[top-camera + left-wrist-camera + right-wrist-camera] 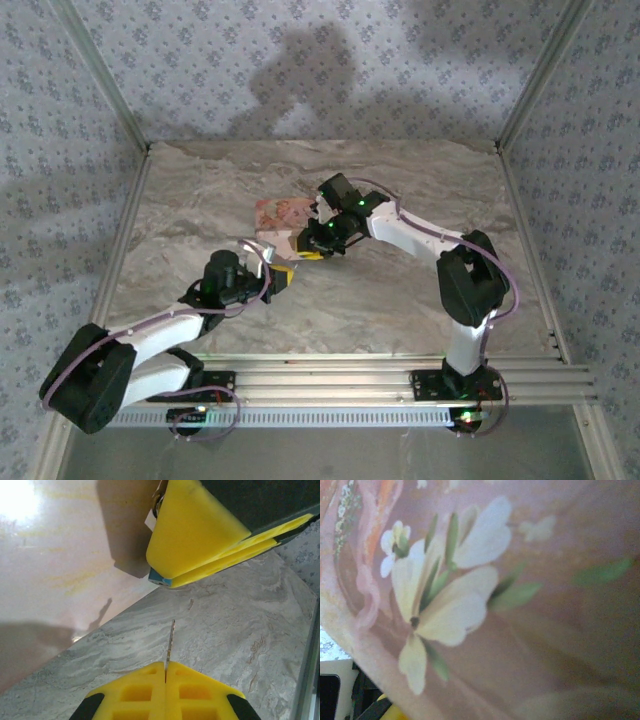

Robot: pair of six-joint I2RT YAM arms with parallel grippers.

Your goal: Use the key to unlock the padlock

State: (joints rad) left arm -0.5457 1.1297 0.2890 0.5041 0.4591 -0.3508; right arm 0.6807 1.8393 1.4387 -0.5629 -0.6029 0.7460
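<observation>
My two arms, the left arm (pixel 150 345) and the right arm (pixel 410 232), are glossy white links joined by bulky black joint housings (pixel 468 282), and a thin purple cable (pixel 517 293) runs along each from the base. Small green lights (pixel 356 205) glow on the black wrist and base blocks. My fingers (pixel 135 692) are bright yellow moulded plastic with square hollow pockets, set on black mounts.
</observation>
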